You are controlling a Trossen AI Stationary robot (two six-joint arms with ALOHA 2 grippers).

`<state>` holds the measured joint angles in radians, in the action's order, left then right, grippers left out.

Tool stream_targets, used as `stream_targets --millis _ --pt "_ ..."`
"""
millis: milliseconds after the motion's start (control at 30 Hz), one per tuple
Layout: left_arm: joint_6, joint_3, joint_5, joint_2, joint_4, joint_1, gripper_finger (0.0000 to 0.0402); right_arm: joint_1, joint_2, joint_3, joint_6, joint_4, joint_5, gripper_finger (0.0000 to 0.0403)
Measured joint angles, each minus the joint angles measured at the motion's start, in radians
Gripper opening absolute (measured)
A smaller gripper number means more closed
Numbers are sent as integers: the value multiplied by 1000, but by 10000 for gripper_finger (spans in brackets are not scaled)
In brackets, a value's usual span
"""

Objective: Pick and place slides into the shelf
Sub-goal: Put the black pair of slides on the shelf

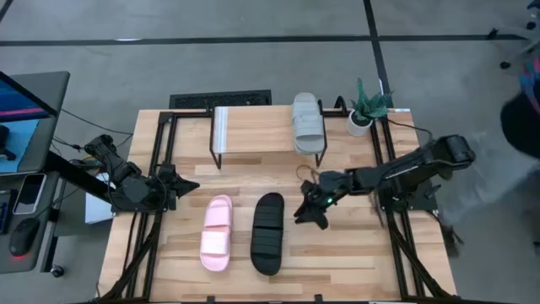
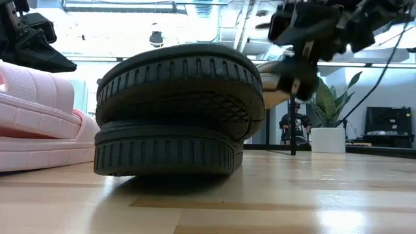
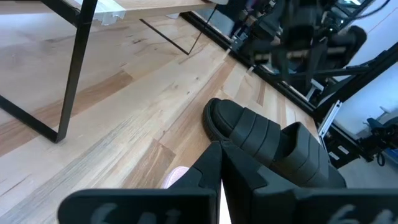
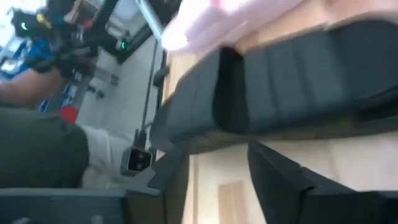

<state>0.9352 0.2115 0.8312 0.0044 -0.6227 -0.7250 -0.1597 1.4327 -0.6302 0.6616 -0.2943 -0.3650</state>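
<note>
Seen from above, the slatted wooden table (image 1: 337, 253) is carrying the shelf (image 1: 253, 128) in the upper middle of the frame. The light grey slide (image 1: 308, 123) is lying on the shelf's right end. The pale pink slide (image 1: 216, 233) and the black slide (image 1: 267, 233) are lying side by side on the table at lower centre, apart from each other. The right gripper (image 1: 309, 211) is hovering just right of the black slide's upper end, its jaws spread apart and holding nothing. The left gripper (image 1: 187, 187) is waiting at the left, above the pink slide, its jaws pressed together and empty. A small potted plant (image 1: 365, 108) is standing at the upper right.

In the low view, the black slide (image 2: 175, 114) is filling the centre, with the pink slide (image 2: 39, 123) at the left edge. The right gripper (image 2: 296, 68) is hanging at the upper right, clear of the table.

In the left wrist view, the black slide (image 3: 267, 140) is lying at centre right, with a shelf leg (image 3: 74, 68) at the upper left.

In the right wrist view, the black slide (image 4: 280, 87) is crossing the upper frame, with the pink slide (image 4: 236, 22) beyond it.
</note>
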Motion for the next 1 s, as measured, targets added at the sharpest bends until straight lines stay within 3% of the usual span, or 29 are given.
stream_targets --millis 133,300,700,1000 --pt "1 0 -18 0 1 0 0 -1 69 -20 44 -140 -60 203" --pt "4 0 -52 0 0 0 0 5 80 -18 156 -119 -34 228" --pt "-60 0 -114 0 0 0 0 -62 79 -18 614 -120 291 213" --pt "-168 0 -114 0 12 0 0 -143 79 -18 836 -44 471 219"
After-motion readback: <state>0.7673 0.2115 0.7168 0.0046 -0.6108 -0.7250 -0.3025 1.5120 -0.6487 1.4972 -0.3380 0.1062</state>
